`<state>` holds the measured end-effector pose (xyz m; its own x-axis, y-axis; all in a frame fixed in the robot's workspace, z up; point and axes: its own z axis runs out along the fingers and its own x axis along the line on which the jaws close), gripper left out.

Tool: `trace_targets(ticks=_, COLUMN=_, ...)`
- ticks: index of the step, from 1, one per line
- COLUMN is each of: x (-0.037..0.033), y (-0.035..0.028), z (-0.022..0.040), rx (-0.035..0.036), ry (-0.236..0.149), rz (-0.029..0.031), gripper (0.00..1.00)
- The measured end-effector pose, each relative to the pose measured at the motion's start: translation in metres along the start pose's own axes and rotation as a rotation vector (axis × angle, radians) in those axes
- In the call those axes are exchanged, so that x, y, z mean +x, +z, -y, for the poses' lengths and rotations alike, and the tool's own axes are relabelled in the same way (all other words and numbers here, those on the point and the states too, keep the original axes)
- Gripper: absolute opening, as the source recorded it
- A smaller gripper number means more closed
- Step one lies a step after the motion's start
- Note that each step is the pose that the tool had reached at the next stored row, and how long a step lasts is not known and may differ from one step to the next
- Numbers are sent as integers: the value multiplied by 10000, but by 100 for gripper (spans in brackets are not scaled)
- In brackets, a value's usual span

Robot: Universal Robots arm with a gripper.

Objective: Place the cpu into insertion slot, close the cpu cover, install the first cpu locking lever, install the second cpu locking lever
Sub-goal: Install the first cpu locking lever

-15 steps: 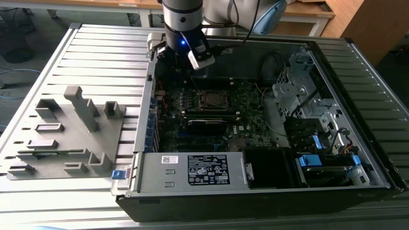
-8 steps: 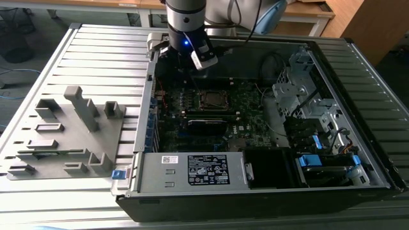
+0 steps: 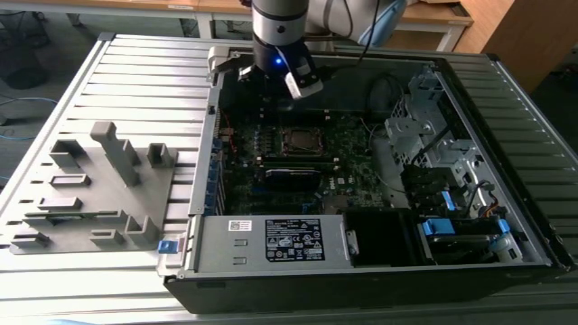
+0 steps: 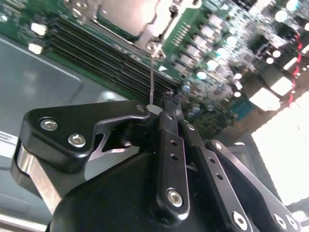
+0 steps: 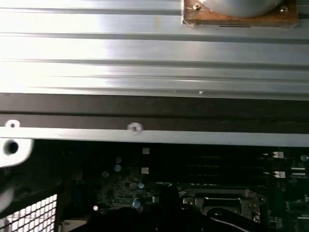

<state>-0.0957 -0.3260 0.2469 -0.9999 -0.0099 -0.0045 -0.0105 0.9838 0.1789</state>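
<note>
The insertion slot [image 3: 301, 139] sits mid-board in the open computer case, its silvery rim showing. In the second wrist view the cpu cover [image 4: 153, 25] lies down over it. A pale flat surface in its window looks like the cpu [image 4: 120, 9]. A thin wire locking lever [image 4: 152, 72] rises from the cover's edge to my gripper [image 4: 159, 104], whose black fingers are closed together around its end. In the exterior view the gripper [image 3: 287, 81] hangs above the board just beyond the slot. The first wrist view shows the slot [image 5: 226, 203] dimly.
Long black memory slots [image 4: 104, 58] run beside the slot. The case wall [image 3: 206, 162] stands at the exterior view's left, drive cages and cables [image 3: 434, 149] at its right, and the power supply [image 3: 271, 240] at the front. A grey fixture [image 3: 95, 189] lies on the slatted table.
</note>
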Motion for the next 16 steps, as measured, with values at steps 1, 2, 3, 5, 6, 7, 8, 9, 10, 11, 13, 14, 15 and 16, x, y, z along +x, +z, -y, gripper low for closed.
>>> trace_targets(ticks=1, x=-32, y=0, z=1, rx=0, ry=2, rz=-11, gripper=11)
trace_targets(ticks=2, x=-64, y=1, z=1, rx=1, ry=3, rz=-20, gripper=11)
trace_targets(ticks=3, x=-93, y=0, z=1, rx=6, ry=5, rz=-30, gripper=11)
trace_targets(ticks=5, x=-132, y=1, z=1, rx=93, ry=34, rz=-31, gripper=11)
trace_targets(ticks=6, x=-144, y=1, z=2, rx=170, ry=63, rz=-27, gripper=11)
trace_targets(ticks=7, x=-155, y=0, z=2, rx=240, ry=90, rz=-24, gripper=11)
trace_targets(ticks=8, x=-162, y=0, z=2, rx=261, ry=103, rz=-22, gripper=11)
trace_targets(ticks=9, x=-162, y=0, z=2, rx=261, ry=104, rz=-22, gripper=11)
trace_targets(ticks=10, x=-162, y=0, z=2, rx=261, ry=105, rz=-22, gripper=11)
trace_targets(ticks=11, x=-162, y=0, z=2, rx=262, ry=105, rz=-22, gripper=11)
trace_targets(ticks=13, x=-164, y=1, z=2, rx=271, ry=104, rz=-21, gripper=11)
trace_targets(ticks=14, x=-165, y=1, z=1, rx=312, ry=103, rz=-22, gripper=11)
trace_targets(ticks=15, x=-168, y=3, z=2, rx=318, ry=101, rz=-23, gripper=11)
trace_targets(ticks=16, x=-172, y=6, z=3, rx=319, ry=102, rz=-23, gripper=11)
